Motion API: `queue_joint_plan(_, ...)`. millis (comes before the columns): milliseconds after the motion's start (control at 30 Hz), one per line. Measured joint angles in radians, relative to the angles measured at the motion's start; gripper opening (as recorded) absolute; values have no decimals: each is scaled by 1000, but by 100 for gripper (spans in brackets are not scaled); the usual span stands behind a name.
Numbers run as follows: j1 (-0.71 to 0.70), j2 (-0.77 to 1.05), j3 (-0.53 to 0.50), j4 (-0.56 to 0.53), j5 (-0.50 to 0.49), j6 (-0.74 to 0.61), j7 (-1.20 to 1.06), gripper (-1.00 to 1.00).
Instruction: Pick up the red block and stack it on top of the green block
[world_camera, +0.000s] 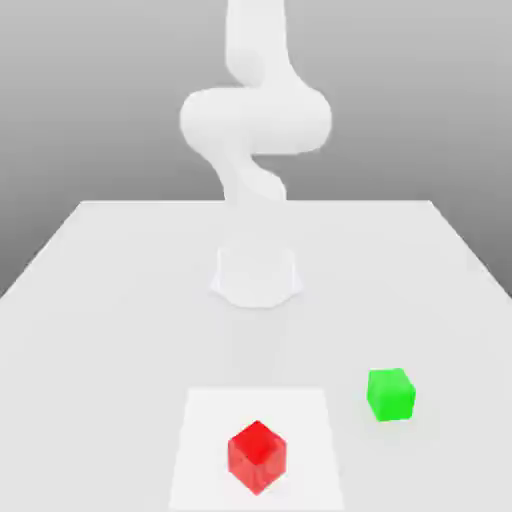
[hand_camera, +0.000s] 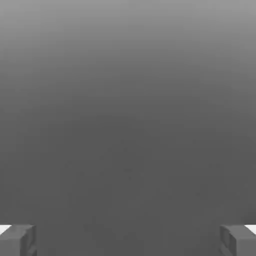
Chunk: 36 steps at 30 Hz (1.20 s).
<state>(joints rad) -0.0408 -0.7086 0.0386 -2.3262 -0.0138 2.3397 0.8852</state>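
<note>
Above table (world_camera: 120, 300): arm (world_camera: 255, 120) upright, claw (hand_camera: 128, 240) wide apart.

A smooth, plain white robot arm (world_camera: 254, 120) with rounded, bulbous segments and a wide round base (world_camera: 256, 276); its two fingertips (hand_camera: 18, 240) are blocky grey pads.

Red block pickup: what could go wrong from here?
1. The red block sits turned, a corner toward the exterior view. The open claw may need to line up with its faces, or it could pinch corners and twist the block.
2. The green block is as small as the red one, so a slightly off-centre release could let the red block slide off.
3. The two blocks lie apart but close, so a low carry might knock the green block.
</note>
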Motion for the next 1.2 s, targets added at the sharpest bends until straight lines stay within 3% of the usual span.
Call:
queue_joint_plan(533,-173,589,159,-167,-110,253,562,0)
queue_joint_plan(767,-169,832,160,-239,-73,370,741,0)
queue_joint_plan(933,-128,1010,106,-224,-131,508,810,0)
queue_joint_plan(967,-117,1040,92,-220,-144,533,820,-100)
queue_joint_plan(1200,-118,1044,92,-219,-147,537,822,-100)
